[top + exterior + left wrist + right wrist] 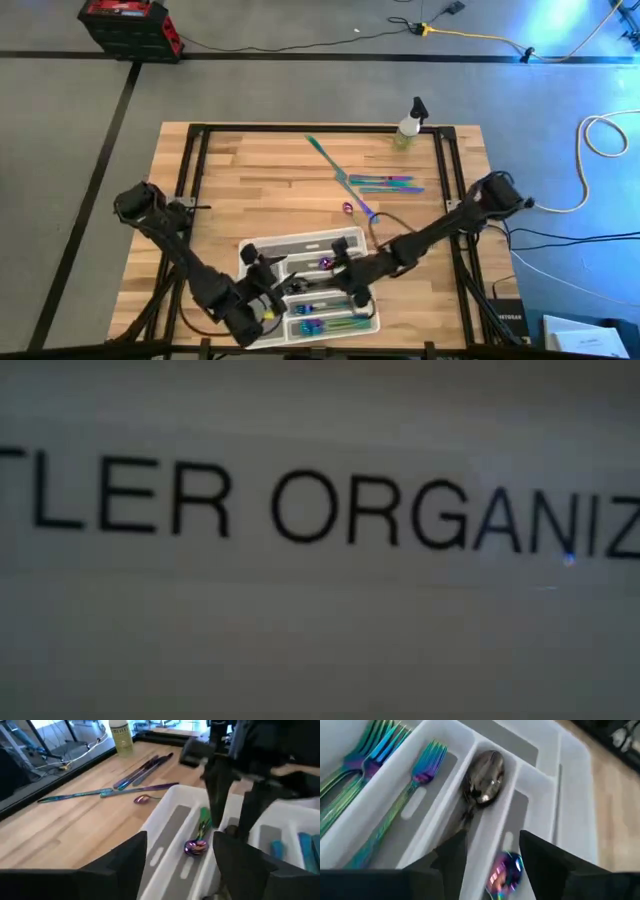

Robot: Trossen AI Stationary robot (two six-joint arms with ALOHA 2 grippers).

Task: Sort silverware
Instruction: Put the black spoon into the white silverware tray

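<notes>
The white compartment tray (262, 250) lies on the wooden table near its front edge. It holds iridescent forks (422, 772), a dark spoon (482, 782) and an iridescent spoon (504, 870). More iridescent silverware (378, 182) lies loose on the far right of the table. My right gripper (345, 272) hangs open over the tray, its fingers on either side of the iridescent spoon's bowl (196, 846) without touching it. My left gripper (265, 290) is open over the tray's left part and holds nothing.
A small spray bottle (408, 125) stands at the table's far right edge. A small purple spoon (348, 208) lies alone between the tray and the loose pieces. The tray's lettered wall (320, 510) fills the low view. A black frame (300, 128) borders the table.
</notes>
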